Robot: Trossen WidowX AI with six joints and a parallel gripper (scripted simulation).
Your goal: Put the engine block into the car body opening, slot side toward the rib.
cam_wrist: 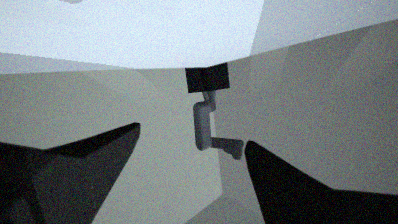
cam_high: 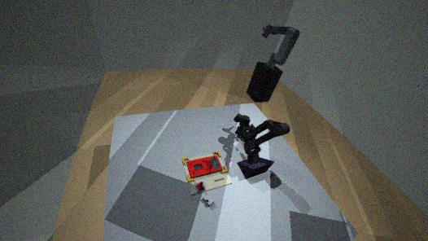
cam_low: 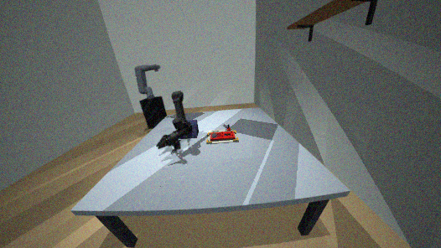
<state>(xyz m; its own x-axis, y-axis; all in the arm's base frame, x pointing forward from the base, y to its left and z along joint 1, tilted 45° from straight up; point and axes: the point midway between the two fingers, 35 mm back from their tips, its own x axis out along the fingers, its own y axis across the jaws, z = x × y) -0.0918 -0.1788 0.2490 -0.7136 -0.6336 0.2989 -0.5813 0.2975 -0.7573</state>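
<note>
A smooth, matt surface is shown by the desk; around it, wood-like planks are seen on the floor, and the walls beyond the desk are left matt.

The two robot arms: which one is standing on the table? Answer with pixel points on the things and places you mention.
The black arm [cam_high: 280,127] [cam_low: 178,110] [cam_wrist: 295,195], whose low dark base [cam_high: 262,166] [cam_low: 194,129] rests on the table [cam_high: 195,126] [cam_low: 210,180] [cam_wrist: 125,30]. The other arm [cam_high: 289,42] [cam_low: 142,81] [cam_wrist: 202,125], greyer, stands on a tall black box [cam_high: 264,81] [cam_low: 153,112] [cam_wrist: 207,78] beyond the table's edge.

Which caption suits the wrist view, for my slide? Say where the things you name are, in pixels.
Open gripper [cam_wrist: 194,137] frames a grey arm [cam_wrist: 202,125] on a black pedestal [cam_wrist: 194,86].
</note>
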